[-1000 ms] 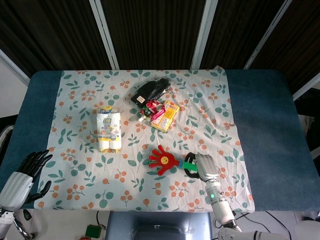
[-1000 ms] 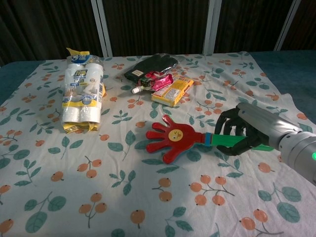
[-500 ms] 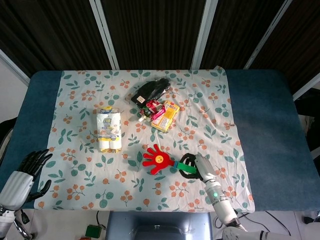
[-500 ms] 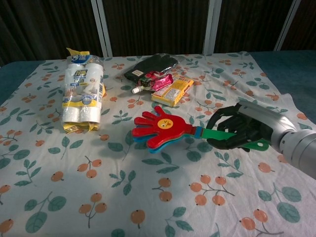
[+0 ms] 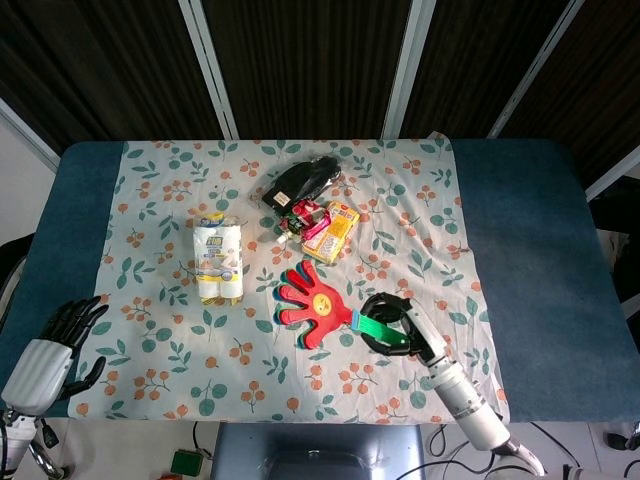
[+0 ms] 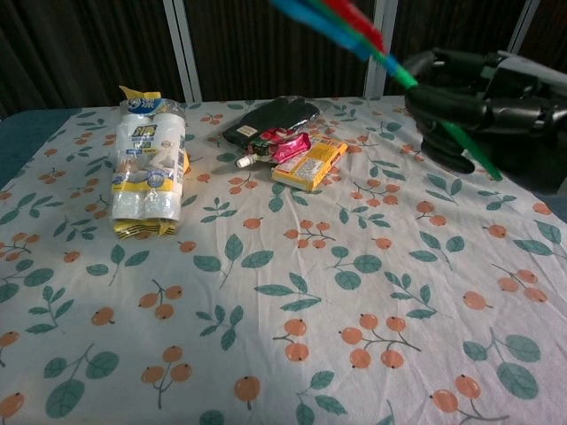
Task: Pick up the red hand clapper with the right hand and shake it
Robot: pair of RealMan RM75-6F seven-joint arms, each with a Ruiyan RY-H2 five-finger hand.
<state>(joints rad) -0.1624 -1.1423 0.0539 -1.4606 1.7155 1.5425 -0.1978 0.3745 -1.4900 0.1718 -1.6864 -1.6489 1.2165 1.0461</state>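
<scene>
My right hand [image 5: 397, 327] grips the green handle of the red hand clapper [image 5: 312, 304], whose red palm with a yellow face points left in the head view. In the chest view the right hand [image 6: 483, 97] is raised high at the upper right, and the red hand clapper [image 6: 341, 21] slants up to the top edge, clear of the cloth. My left hand [image 5: 52, 345] hangs over the table's near left corner, fingers apart and holding nothing.
A pack of white paper rolls lies on the floral cloth [image 5: 180, 350] at the left. Behind the middle sit a black pouch [image 5: 300, 181], a pink sachet [image 5: 305, 213] and a yellow snack packet [image 5: 332, 231]. Blue table surface [image 5: 540, 260] borders the cloth.
The right hand has lifted the clapper off the cloth and swung it upward, so its red palm now rises out of the chest view. The left hand stayed put.
</scene>
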